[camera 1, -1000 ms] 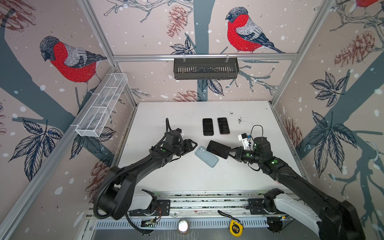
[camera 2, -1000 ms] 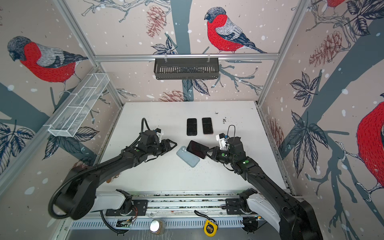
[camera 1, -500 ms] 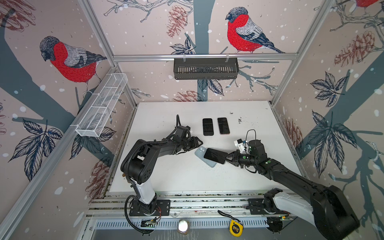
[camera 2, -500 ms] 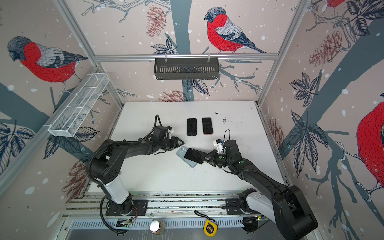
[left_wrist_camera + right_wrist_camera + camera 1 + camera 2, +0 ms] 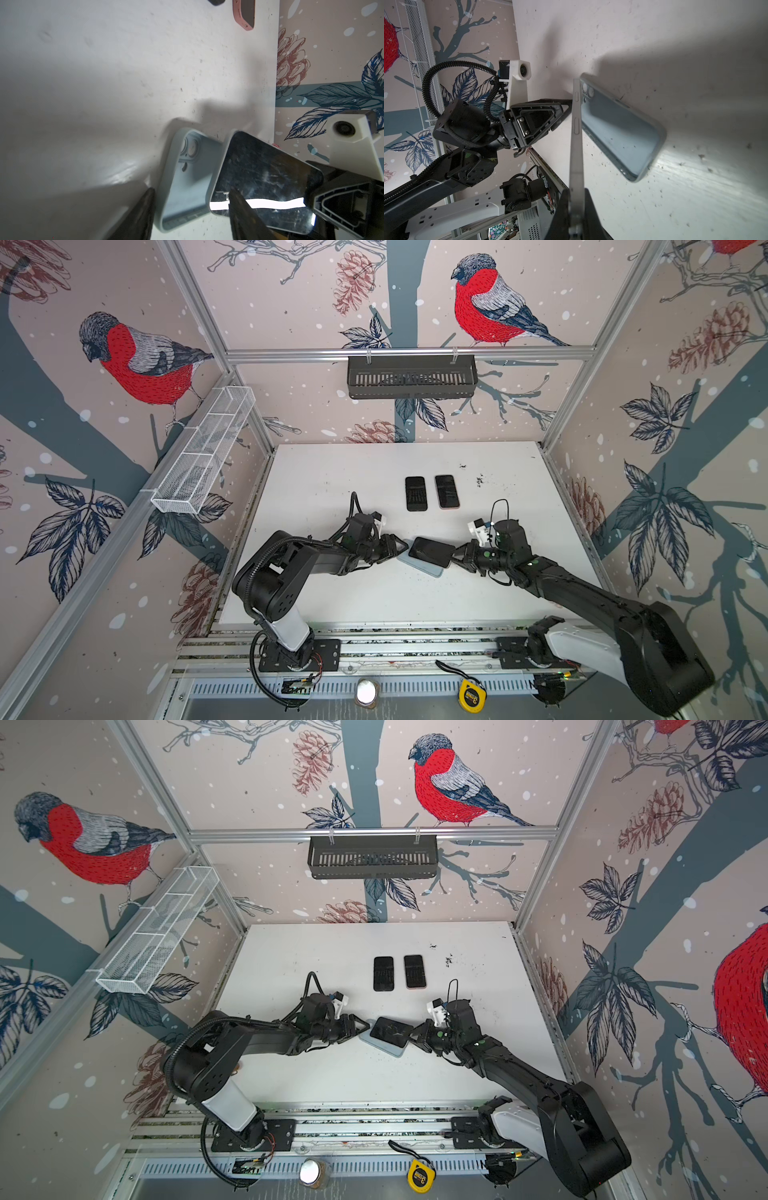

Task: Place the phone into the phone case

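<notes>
Hands, count two. In both top views: left hand [image 5: 400, 549] low over the worktop [image 5: 332, 481], jaws parted at one end of the phone case [image 5: 431, 571]; right hand [image 5: 456, 556] clamped on the end of the phone [image 5: 430, 551] nearest it. Phone, one held, slanted across the case and overlapping it, not seated. Case, one, pale blue, flat on the worktop's middle. Idle phones [image 5: 416, 493], two, side by side farther back, well apart from both hands. Baskets, two: black basket [image 5: 411, 377] on the rear rail, white mesh basket [image 5: 203, 456] on the side rail. Tape measure [image 5: 471, 696], one, yellow, below the worktop's front edge. Left wrist view: two dark fingers [image 5: 141, 214] astride the case's corner, one just beside its outer wall, no grip made out; case open side up, empty; phone screen tilted over part of it. Right wrist view: phone seen edge-on, pinched between two fingers [image 5: 595, 220]; left hand's tip just at the phone's far end, beside the case.
</notes>
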{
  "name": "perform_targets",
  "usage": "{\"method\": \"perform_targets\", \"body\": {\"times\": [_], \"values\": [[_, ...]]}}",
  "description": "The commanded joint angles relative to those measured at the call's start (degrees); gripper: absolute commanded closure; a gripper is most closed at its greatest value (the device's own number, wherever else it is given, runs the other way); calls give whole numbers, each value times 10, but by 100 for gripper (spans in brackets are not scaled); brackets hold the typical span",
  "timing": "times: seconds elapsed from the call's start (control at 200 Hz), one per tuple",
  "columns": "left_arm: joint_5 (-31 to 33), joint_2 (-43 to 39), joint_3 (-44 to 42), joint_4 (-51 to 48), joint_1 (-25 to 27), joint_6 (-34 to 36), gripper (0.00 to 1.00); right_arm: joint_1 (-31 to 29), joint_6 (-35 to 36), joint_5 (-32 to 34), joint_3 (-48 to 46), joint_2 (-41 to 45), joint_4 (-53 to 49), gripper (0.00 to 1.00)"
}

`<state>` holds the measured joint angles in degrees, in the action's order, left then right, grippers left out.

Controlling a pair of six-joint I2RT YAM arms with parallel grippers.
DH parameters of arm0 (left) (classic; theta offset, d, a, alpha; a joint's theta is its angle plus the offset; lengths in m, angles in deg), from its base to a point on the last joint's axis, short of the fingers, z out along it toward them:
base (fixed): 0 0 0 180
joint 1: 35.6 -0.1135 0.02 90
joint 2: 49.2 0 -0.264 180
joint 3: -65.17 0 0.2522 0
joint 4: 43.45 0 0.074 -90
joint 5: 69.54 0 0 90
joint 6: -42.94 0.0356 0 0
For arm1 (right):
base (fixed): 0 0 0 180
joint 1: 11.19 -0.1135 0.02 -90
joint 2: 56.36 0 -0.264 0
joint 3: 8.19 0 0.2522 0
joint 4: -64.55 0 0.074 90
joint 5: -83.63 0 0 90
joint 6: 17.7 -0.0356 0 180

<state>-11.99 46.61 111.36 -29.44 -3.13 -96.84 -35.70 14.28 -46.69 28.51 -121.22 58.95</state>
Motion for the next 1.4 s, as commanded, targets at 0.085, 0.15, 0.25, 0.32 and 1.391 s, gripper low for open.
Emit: {"method": "perform_targets", "body": {"times": [0.085, 0.15, 0.25, 0.32, 1.391], "values": [[18, -16, -1, 13, 14, -16, 43, 6, 63, 7, 23, -15, -46, 96], [25, -19, 6, -11, 14, -2, 43, 10, 73, 1, 26, -16, -56, 96], [28, -18, 14, -28, 14, 6, 43, 15, 87, -11, 32, -18, -70, 96], [29, -15, 17, -32, 14, 8, 44, 16, 92, -18, 35, -22, -75, 96], [5, 27, 32, -29, 25, 2, 60, 24, -14, -82, -20, -67, 31, 92]]}}
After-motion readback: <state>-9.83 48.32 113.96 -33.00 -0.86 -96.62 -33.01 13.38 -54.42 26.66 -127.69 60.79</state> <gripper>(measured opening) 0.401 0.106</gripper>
